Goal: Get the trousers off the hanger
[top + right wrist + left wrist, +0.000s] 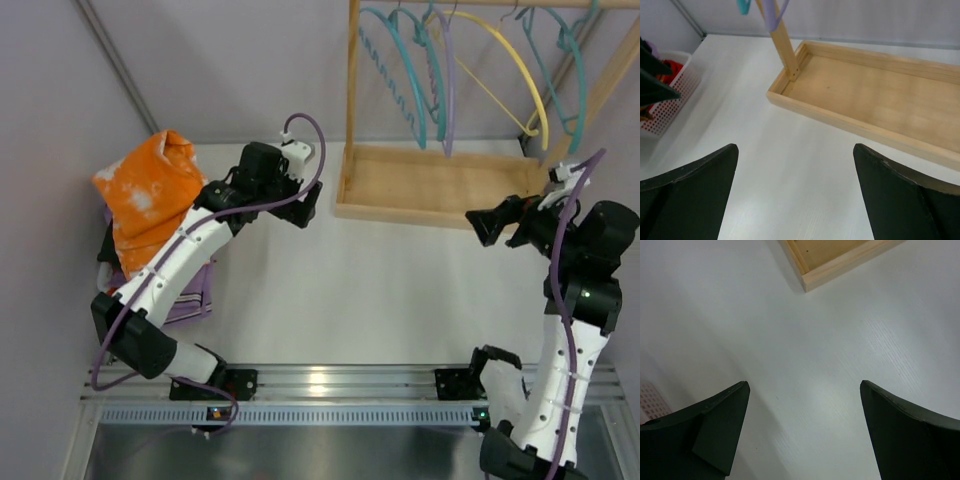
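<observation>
The soft orange tie-dye cloth trousers (pixel 150 195) lie bunched at the far left. The left claw (pixel 805 390) and right claw (pixel 795 150) gape wide over the white counter (pixel 350 300).

There are two white robot arms with black joints, the left arm (pixel 170 260) and the right arm (pixel 575 330). One wooden rack with a tray base (pixel 430 185) holds one yellow plastic hanger (pixel 528 75), one purple plastic hanger (pixel 449 90) and at least three teal-blue plastic hangers (pixel 425 90). There is one soft orange cloth with white patches (pixel 150 195), one purple cloth (pixel 192 300) and one white plastic basket with holes (pixel 670 95).
</observation>
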### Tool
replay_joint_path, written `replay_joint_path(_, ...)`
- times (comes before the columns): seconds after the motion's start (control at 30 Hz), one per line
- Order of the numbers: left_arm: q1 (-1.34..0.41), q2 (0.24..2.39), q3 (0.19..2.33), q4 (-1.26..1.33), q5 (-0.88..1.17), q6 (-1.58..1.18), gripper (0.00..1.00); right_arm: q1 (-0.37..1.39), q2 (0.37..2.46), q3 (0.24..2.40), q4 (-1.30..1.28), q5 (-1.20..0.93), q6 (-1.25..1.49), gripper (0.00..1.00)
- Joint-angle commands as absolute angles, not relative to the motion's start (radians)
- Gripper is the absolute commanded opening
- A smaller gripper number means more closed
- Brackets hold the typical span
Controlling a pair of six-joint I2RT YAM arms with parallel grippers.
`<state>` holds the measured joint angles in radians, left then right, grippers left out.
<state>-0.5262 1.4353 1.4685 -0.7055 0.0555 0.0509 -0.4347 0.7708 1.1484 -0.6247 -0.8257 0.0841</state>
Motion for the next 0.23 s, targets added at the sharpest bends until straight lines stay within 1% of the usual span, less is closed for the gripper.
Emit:
replay_joint_path(0.0,-0.525,1.416,1.466,-0.692,0.019,0.005,0.98,-0.306,0.765,1.114,-0.666,-0.75,-0.043,0.99)
replay_joint_path(0.07,-0.523,1.411,1.468,-0.69,0.011,0.003,0.98,-0.225,0.779,1.105,-0.664,-0.7,-0.041,0.99)
replay_joint_path(0.2,-0.5,1.413,1.485,-0.692,0.024,0.005,0.98,-0.118,0.799,1.1,-0.657,-0.631,-0.04,1.0)
